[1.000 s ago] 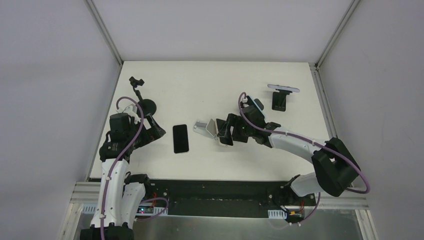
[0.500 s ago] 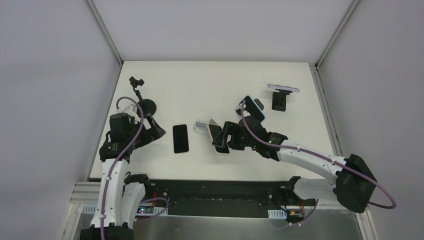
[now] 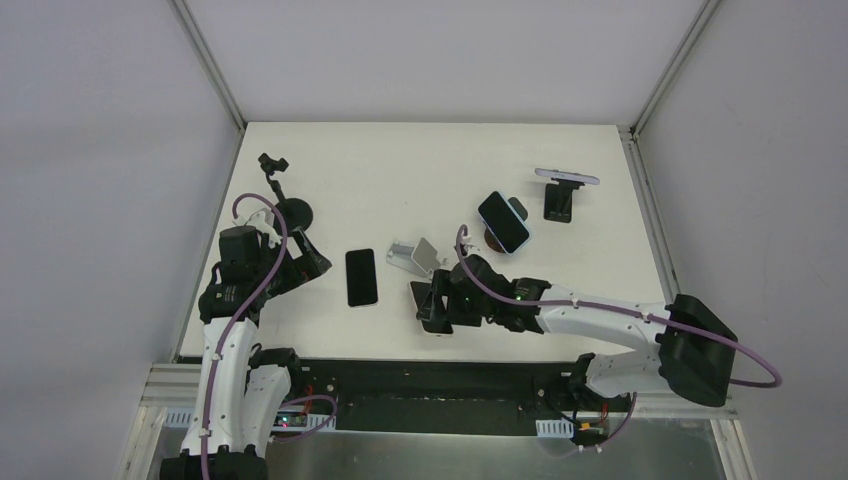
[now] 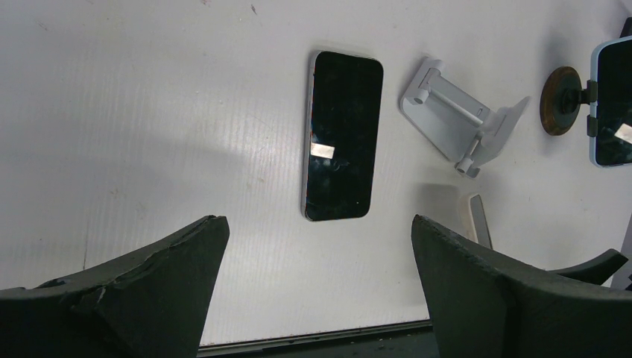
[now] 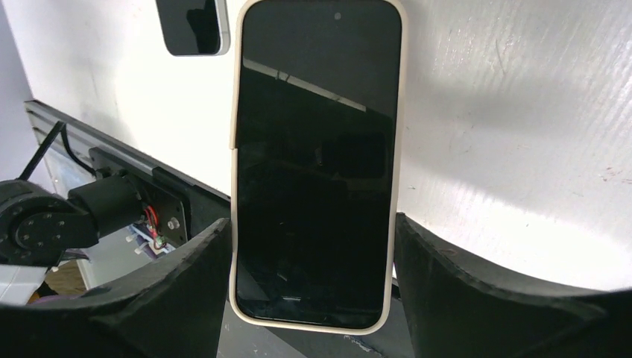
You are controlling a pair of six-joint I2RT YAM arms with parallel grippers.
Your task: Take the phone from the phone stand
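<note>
My right gripper (image 3: 432, 306) is shut on a phone in a cream case (image 5: 317, 164), gripping its two long edges. It holds the phone above the table near the front edge, clear of the white folding stand (image 3: 414, 253), which stands empty. The stand also shows in the left wrist view (image 4: 460, 119), with the held phone (image 4: 477, 218) edge-on below it. My left gripper (image 3: 305, 262) is open and empty at the table's left, its fingers (image 4: 134, 298) wide apart.
A dark phone (image 3: 361, 277) lies flat left of the white stand. A blue-cased phone (image 3: 503, 221) sits on a round wooden-base stand. Another phone (image 3: 566, 178) rests on a black stand at the back right. A black gooseneck holder (image 3: 292, 212) stands by my left gripper.
My right gripper has carried the cream-cased phone away from the white stand, leftward and toward the table's front edge. The left arm has not moved.
</note>
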